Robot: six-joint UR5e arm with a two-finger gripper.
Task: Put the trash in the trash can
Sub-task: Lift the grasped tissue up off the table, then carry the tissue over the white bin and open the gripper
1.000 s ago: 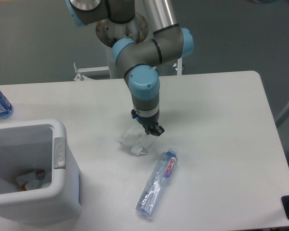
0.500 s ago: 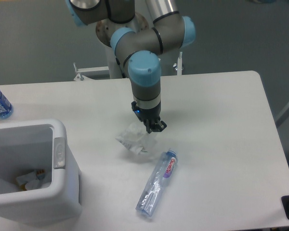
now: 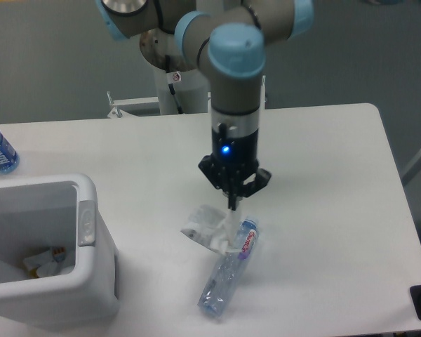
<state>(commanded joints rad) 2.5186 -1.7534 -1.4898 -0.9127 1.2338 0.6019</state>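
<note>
Wrapper (image 3: 209, 229) hung pinched in gripper (image 3: 232, 203), fingers clamped on its edge; it looked light, soft, easily dropped.

- Wrapper (image 3: 207, 228): crumpled, white, paper-like.
- Flattened bottle (image 3: 228, 275): clear glossy plastic.
- Trash can (image 3: 91, 281): smooth white plastic.
- Counter (image 3: 323, 210): smooth, matt white.

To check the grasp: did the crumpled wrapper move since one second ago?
Yes. The crumpled wrapper has shifted right and toward the camera, away from the trash can, and is now above the flattened bottle, hanging below the tool.
</note>
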